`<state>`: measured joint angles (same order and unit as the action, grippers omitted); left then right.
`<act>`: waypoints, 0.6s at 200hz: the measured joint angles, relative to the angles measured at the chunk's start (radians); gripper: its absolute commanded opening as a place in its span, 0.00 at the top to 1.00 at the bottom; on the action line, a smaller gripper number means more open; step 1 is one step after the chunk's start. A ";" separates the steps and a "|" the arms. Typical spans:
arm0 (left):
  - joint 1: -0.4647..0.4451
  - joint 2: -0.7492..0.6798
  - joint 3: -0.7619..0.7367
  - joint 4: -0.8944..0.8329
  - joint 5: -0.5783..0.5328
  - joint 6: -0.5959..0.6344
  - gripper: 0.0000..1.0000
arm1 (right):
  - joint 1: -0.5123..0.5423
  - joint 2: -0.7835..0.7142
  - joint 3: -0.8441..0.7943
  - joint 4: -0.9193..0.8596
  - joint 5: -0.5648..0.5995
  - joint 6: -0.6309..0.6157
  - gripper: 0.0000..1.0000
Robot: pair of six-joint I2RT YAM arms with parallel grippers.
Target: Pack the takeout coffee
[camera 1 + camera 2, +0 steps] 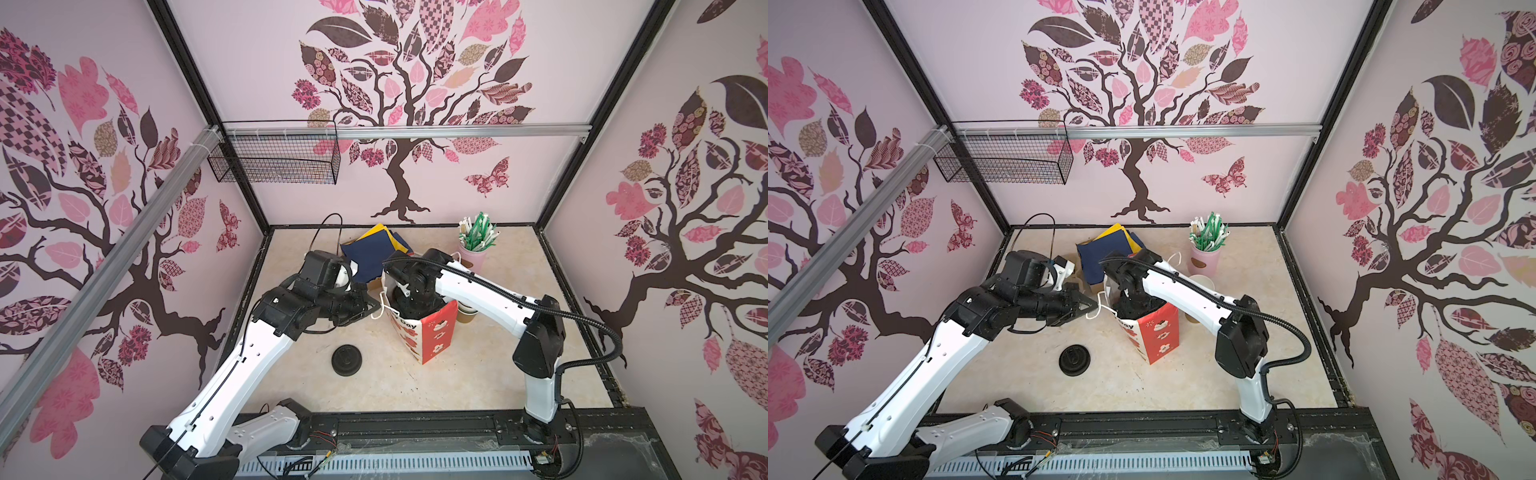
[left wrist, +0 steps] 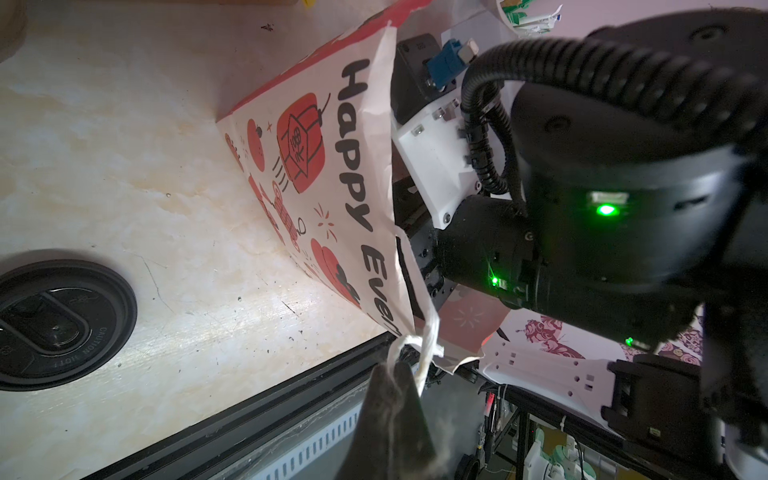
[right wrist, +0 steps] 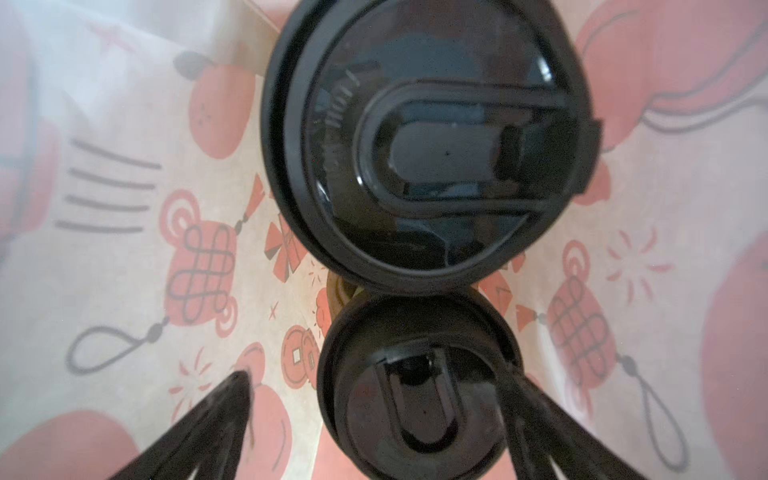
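Top views, both: pale marble-look table (image 1: 478, 386), with a paper bag (image 1: 436, 336) standing upright near centre, its red side panel toward 6 o'clock.

Left arm (image 1: 232, 374): based at the table's 7 o'clock edge. The white link slopes up toward 1 o'clock, the elbow is bent, and the black forearm lies roughly level, pointing to 3 o'clock. The left gripper (image 1: 375, 308) sits at the bag's 9 o'clock rim with its jaws pinched tight on the white string handle (image 2: 426, 353).

Right arm (image 1: 482, 291): based at the 5 o'clock edge. The lower link is upright, the forearm slopes toward 10 o'clock, and the wrist bends down into the bag mouth. The right gripper (image 3: 374, 370) is inside the bag, jaws spread wide and gripping nothing.

Right wrist view: both coffees are inside the bag, black lids up. The larger-looking lidded cup (image 3: 428, 141) and the smaller-looking lidded cup (image 3: 415, 399) have rims that meet. The smaller-looking one lies between the spread fingers. One finger (image 3: 208, 424) is clear of it, and the other finger (image 3: 540, 415) crosses its rim, contact unclear.

Loose black lid (image 1: 347, 359): flat on the table at the bag's 7 o'clock.
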<state>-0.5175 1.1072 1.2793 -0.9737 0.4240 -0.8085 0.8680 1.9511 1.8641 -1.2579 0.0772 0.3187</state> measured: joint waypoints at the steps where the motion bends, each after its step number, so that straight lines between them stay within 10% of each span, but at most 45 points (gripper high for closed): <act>1: 0.000 0.000 0.000 0.000 0.000 0.000 1.00 | 0.000 0.000 0.000 0.000 0.000 0.000 0.08; 120: 0.000 0.016 0.000 0.003 0.005 -0.003 1.00 | 0.008 -0.004 0.001 0.003 0.055 0.026 0.04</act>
<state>-0.5175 1.1233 1.2797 -0.9707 0.4286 -0.8112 0.8757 1.9472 1.8652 -1.2549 0.1322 0.3443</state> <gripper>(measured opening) 0.047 0.957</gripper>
